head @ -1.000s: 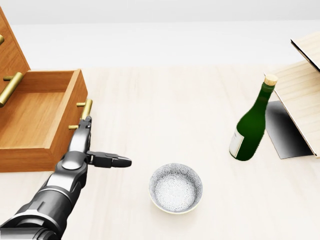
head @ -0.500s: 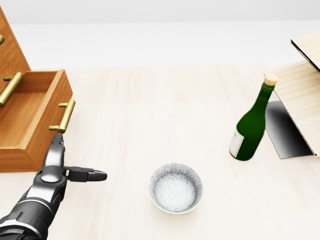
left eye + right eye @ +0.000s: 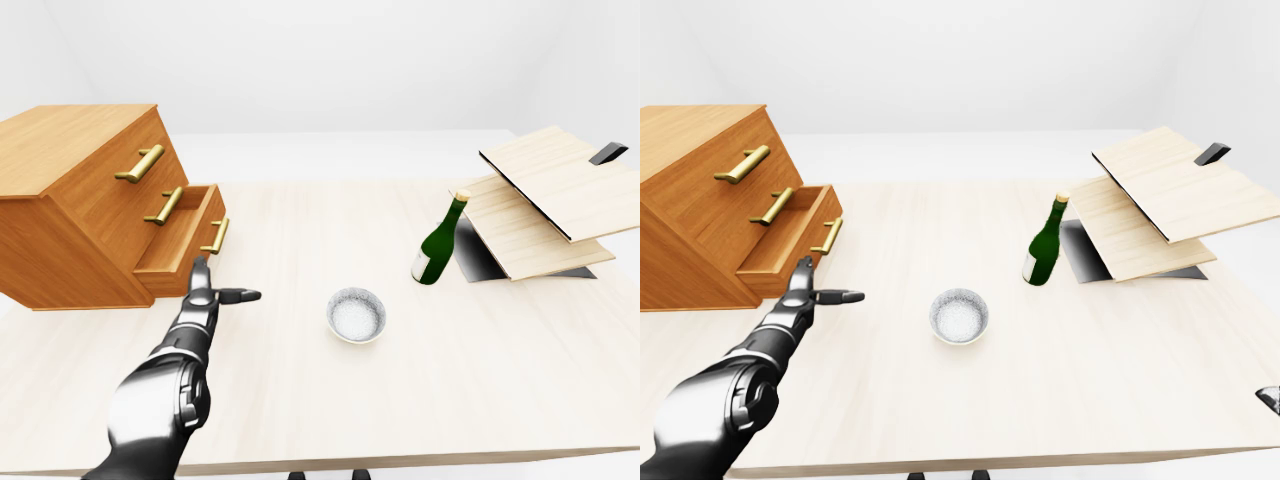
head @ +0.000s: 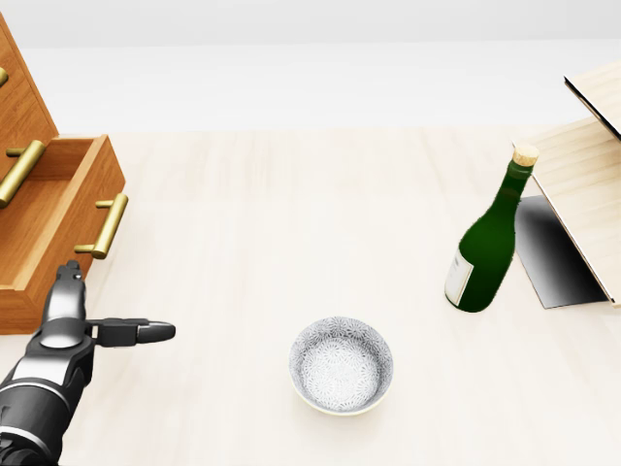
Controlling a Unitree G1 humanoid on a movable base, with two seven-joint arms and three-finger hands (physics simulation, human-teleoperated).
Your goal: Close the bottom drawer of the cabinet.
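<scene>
Partly open bottom drawer (image 3: pixel 185 240), brass handle (image 4: pixel 105 225) just above left fingers (image 4: pixel 68 282)

Pale wood-grain worktop (image 3: pixel 400 400) spans the scene. Plain white walls (image 3: pixel 330 60) enclose it, meeting a white floor (image 3: pixel 330 155); lighting is even and diffuse.

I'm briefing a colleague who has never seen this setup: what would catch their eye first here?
Probably the wooden cabinet at the left of the left-eye view, its bottom drawer partly pulled out, with the robot's left hand open just below the drawer's brass handle. Next, the green bottle upright right of centre, and the patterned bowl mid-table.
</scene>
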